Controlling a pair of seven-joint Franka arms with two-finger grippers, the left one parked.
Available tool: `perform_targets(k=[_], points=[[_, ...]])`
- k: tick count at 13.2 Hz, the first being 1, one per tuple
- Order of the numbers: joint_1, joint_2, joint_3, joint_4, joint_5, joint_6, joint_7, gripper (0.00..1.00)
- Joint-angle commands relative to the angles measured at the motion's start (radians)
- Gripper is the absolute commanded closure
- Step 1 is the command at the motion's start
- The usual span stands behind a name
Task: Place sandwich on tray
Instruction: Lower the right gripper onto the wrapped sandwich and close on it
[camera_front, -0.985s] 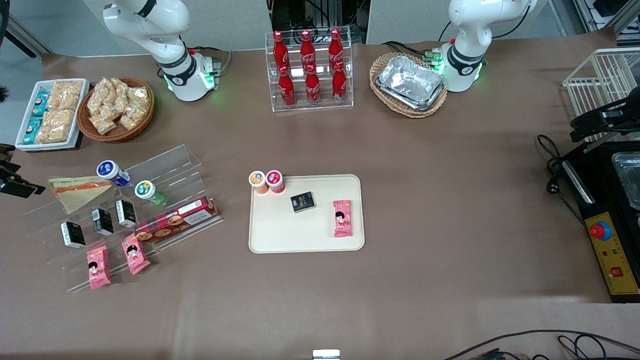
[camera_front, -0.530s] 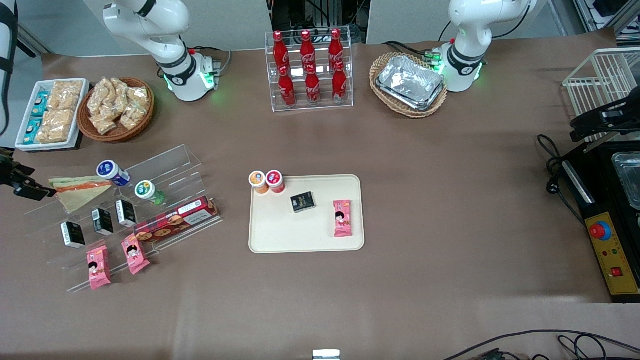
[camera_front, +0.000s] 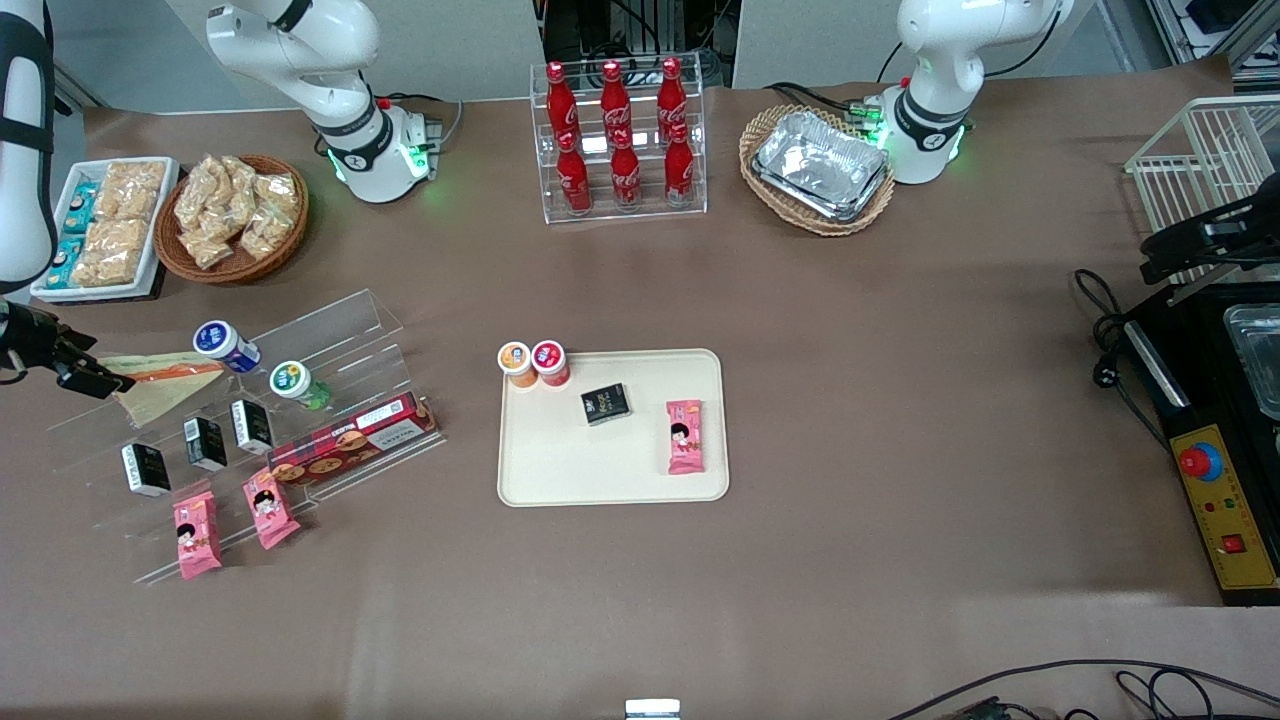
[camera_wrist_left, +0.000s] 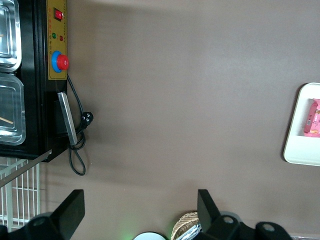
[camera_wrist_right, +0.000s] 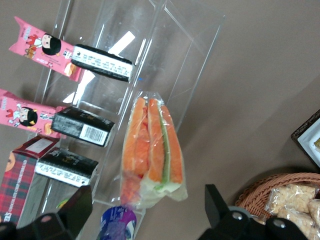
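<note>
Since the earlier frame, end effector (camera_front: 85, 375) has moved closer over the sandwich (camera_front: 160, 385), fingers spread wide, empty; tray (camera_front: 560, 470) well apart, unchanged.

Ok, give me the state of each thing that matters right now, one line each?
Clear-wrapped triangular sandwich: resting on the clear acrylic tiered stand, not gripped.
Cream-beige rectangular plastic tray: flat on the table, holding a pink snack packet and a small black box; no sandwich.
Right pincer: open, hovering over the sandwich.
</note>
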Motion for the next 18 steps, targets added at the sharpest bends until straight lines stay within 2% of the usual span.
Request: perform_targets(k=[1, 8, 10, 13, 14, 18], points=[[-0.006, 0.005, 0.006, -0.033, -0.002, 0.076, 0.011, 0.0], [0.0, 0.021, 0.007, -0.128, 0.0, 0.223, 0.003, 0.0], [0.003, 0.015, 0.007, -0.131, -0.002, 0.22, -0.001, 0.07], [0.003, 0.013, 0.009, -0.125, -0.004, 0.216, -0.024, 0.29], [0.003, 0.013, 0.009, -0.123, -0.004, 0.214, -0.049, 0.44], [0.003, 0.016, 0.012, -0.091, -0.005, 0.203, -0.086, 0.54]])
